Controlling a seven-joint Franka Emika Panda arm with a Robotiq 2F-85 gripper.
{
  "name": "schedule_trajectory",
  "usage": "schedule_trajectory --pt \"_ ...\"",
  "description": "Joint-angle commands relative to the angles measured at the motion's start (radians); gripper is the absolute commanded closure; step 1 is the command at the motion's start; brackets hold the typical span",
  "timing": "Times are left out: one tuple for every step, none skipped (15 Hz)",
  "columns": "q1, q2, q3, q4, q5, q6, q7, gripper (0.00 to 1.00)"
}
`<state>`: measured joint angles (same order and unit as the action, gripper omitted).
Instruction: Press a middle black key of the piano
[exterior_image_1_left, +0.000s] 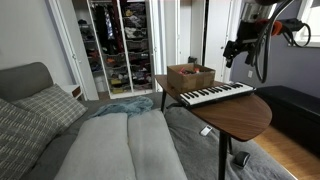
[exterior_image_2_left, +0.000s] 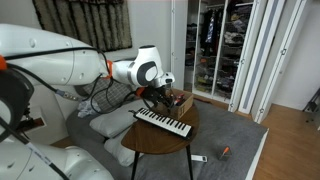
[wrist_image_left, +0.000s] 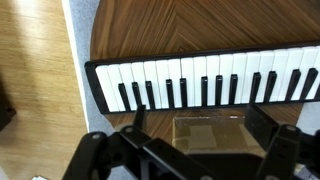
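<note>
In an exterior view: piano (exterior_image_1_left: 215, 95) lying slantwise across the table (exterior_image_1_left: 245, 118) middle, gripper (exterior_image_1_left: 238, 50) hovering above, apart. In an exterior view: cardboard box (exterior_image_2_left: 181, 102) just behind. Wrist view: gripper spread wide, empty. Best to close up, centre over a middle black key (wrist_image_left: 203, 92), and descend straight and gently.

A bed (exterior_image_1_left: 120, 145) with grey covers and a checked pillow (exterior_image_1_left: 45, 105) fills the near side of the room. Beyond it, an open closet (exterior_image_1_left: 118, 45) packed with hanging clothes stands between white folding doors (exterior_image_2_left: 265, 55). A round wooden desk (exterior_image_1_left: 240, 115) stands beside the bed, over a grey rug (exterior_image_2_left: 235, 140) laid on light wood flooring (exterior_image_1_left: 290, 155). A dark patterned tapestry (exterior_image_2_left: 80, 20) hangs behind. The light is soft and even.
</note>
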<state>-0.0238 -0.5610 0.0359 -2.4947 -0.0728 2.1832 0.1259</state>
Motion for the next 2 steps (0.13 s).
schedule_trajectory --pt "-0.004 -0.008 0.002 -0.003 0.002 -0.002 -0.001 0.0" --pt "-0.005 -0.014 0.002 -0.007 0.002 -0.002 -0.001 0.0"
